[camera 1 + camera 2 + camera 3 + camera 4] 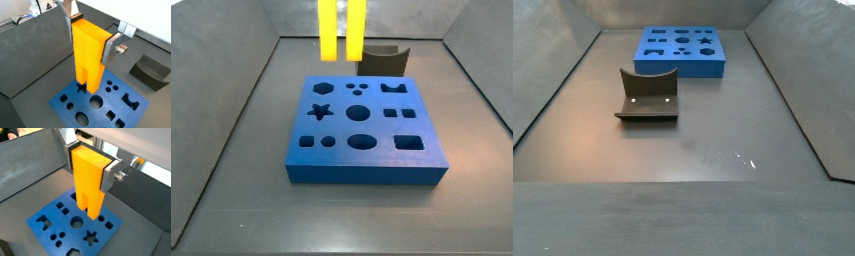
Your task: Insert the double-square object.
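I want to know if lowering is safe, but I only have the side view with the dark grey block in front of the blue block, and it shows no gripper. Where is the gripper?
Observer: In a wrist view the gripper is above the blue block, jaws shut on the double-square object, prongs pointing down.
Operator: Are the prongs in a hole yet?
Observer: No. In a side view the prong tips hang above the block's edge nearest the dark grey block, not touching it.
Operator: Is the piece tilted?
Observer: In that side view the prongs look upright.
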